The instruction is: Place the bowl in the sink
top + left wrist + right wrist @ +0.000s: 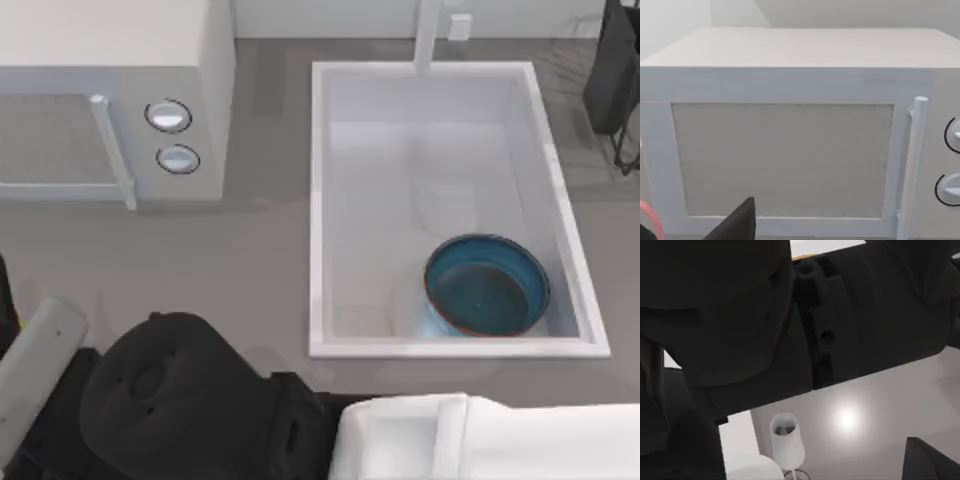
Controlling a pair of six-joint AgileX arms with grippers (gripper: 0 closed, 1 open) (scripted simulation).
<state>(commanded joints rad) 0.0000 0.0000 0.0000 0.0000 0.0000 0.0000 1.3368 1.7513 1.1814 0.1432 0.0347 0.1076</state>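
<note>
Round blue bowl (487, 285) upright inside large white rectangular sink (318, 200), near its front right corner, white microwave (205, 90) with 2 knobs left, both grippers' openness impossible to tell.

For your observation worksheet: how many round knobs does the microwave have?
2. Upper knob and lower knob sit stacked on the microwave front, right of its door handle.

bowl (487, 285): blue outside, dark teal inside, thin reddish rim | sink (325, 200): white | faucet (428, 35): white | microwave (205, 90): white, grey door panel, two dark-ringed knobs | table (200, 270): grey
</note>
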